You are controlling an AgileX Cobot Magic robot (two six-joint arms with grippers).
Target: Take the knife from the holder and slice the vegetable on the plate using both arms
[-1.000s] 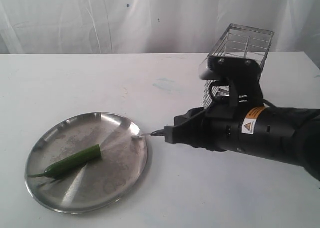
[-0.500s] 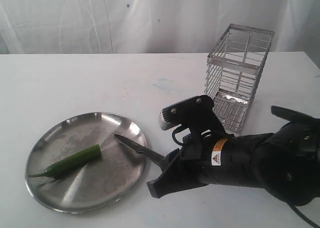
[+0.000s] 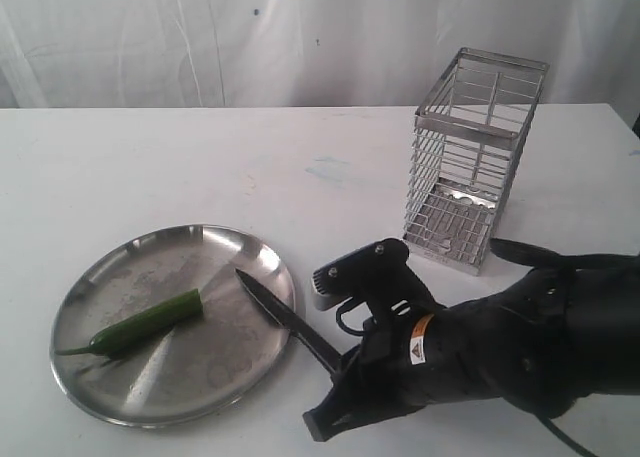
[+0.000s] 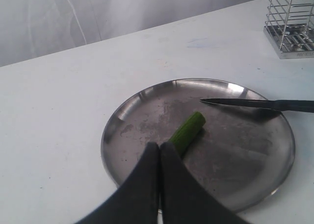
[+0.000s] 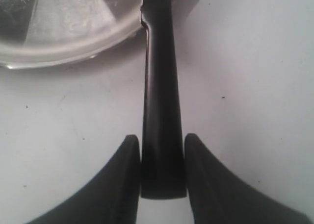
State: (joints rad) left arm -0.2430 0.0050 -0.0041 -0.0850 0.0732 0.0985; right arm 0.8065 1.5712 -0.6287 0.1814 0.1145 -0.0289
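Exterior view: plate [image 3: 110,382] sits on white table [image 3: 150,167]. Vegetable [image 3: 145,323] lies on the plate, blunt cut end toward plate centre, stem toward the plate's rim on the side away from the holder. Holder [image 3: 476,160] stands upright on the table, well apart from the plate. Right gripper [image 3: 345,375] low beside the plate, on the holder's side, clamped on the knife [image 3: 285,318] by the handle; blade reaches over the plate's rim, tip near the vegetable's cut end, not touching it. Left arm not seen here.

Left wrist view: left gripper [image 4: 160,150] is held up short of the plate [image 4: 122,111], fingers [image 4: 147,170] pressed together, nothing between them, tips well short of and above the vegetable [image 4: 187,132]. Knife [image 4: 255,104] blade lies over the plate's far side, tip pointing inward. Holder [image 4: 291,18] base beyond the plate.

Right wrist view: right gripper [image 5: 162,153] fingers [image 5: 125,175] closed tight on the black handle of the knife [image 5: 158,87], one each side. Handle runs toward the plate [image 5: 59,52] rim; blade mostly out of view.
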